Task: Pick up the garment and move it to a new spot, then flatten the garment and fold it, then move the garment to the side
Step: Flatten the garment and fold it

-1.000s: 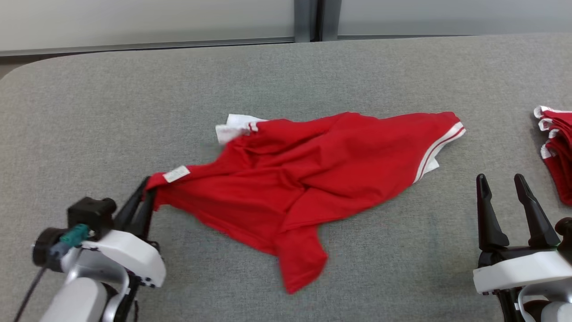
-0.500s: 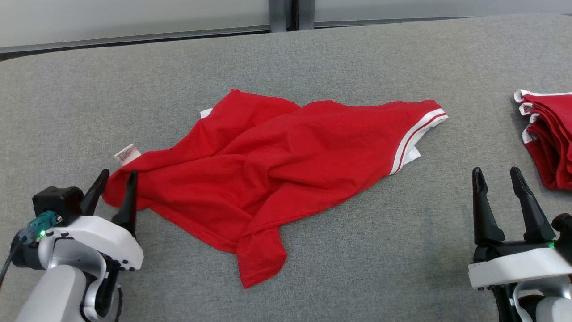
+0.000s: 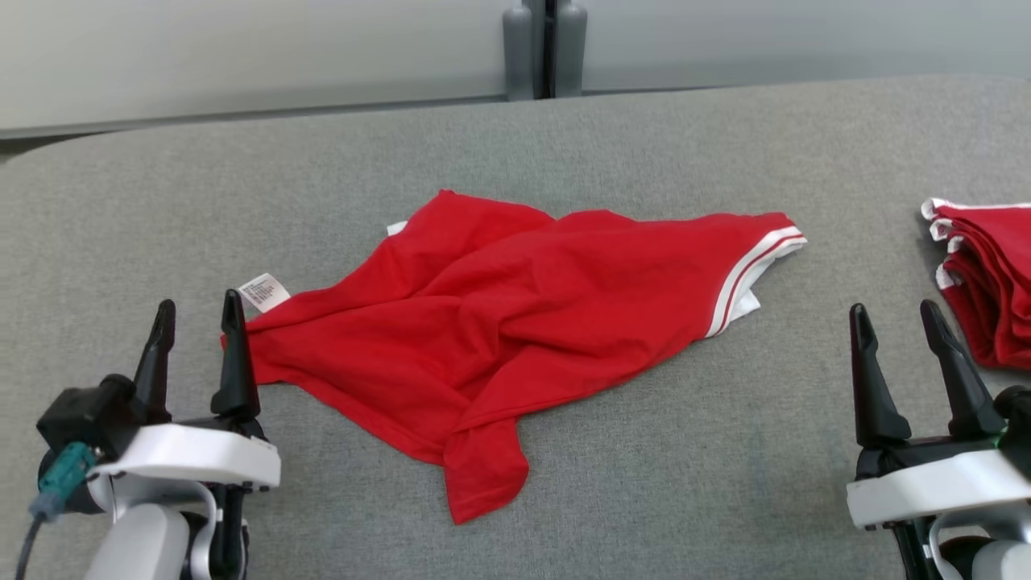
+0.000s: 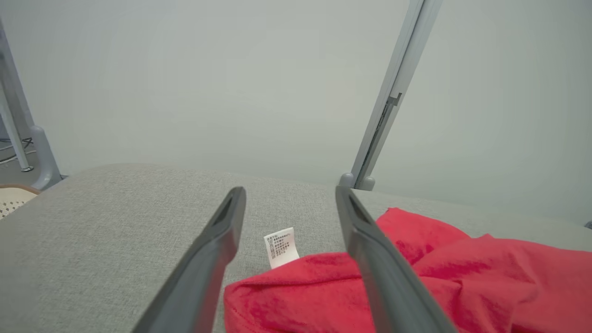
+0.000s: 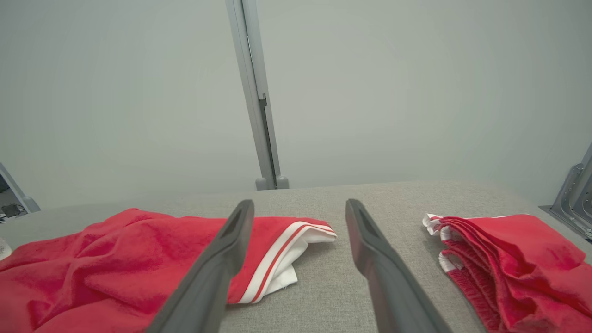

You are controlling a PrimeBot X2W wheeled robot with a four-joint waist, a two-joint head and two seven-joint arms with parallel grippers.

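**Now: red garment lies loose mid-desk, both claws open and holding nothing**

Broadly, the grey fabric-topped desk [image 3: 644,137] spans the whole scene, with a pale wall and a grey upright post [image 3: 544,48] behind its far edge.

The garment [image 3: 515,322], red and crumpled, lies near the middle of the desk. Its long axis runs from near-left to far-right. The far-right end has a white-striped hem [image 3: 753,278] with a bit of white cloth showing beneath it. The left end narrows to a corner. A narrow flap [image 3: 483,475] sticks out of the middle toward the near edge. Folds and ridges cross the cloth, so it isn't flat.

At the right edge of the desk is a stack of folded red garments [image 3: 987,282] with white trim, well apart from the loose one.

The right claw [image 3: 893,308] is at the near right, fingers pointing to the far side and spread wide with nothing between them. It stands nearer than the gap between the striped hem and the folded stack, and is apart from both.

The left claw [image 3: 199,302] is at the near left, also spread wide and empty. Its right finger stands just at the garment's left corner; whether it touches the cloth can't be told. In the left wrist view that corner lies between the two fingers.

A small white label [image 3: 264,292] sticks up from the cloth's edge at that left corner, just beyond the left claw's right fingertip.
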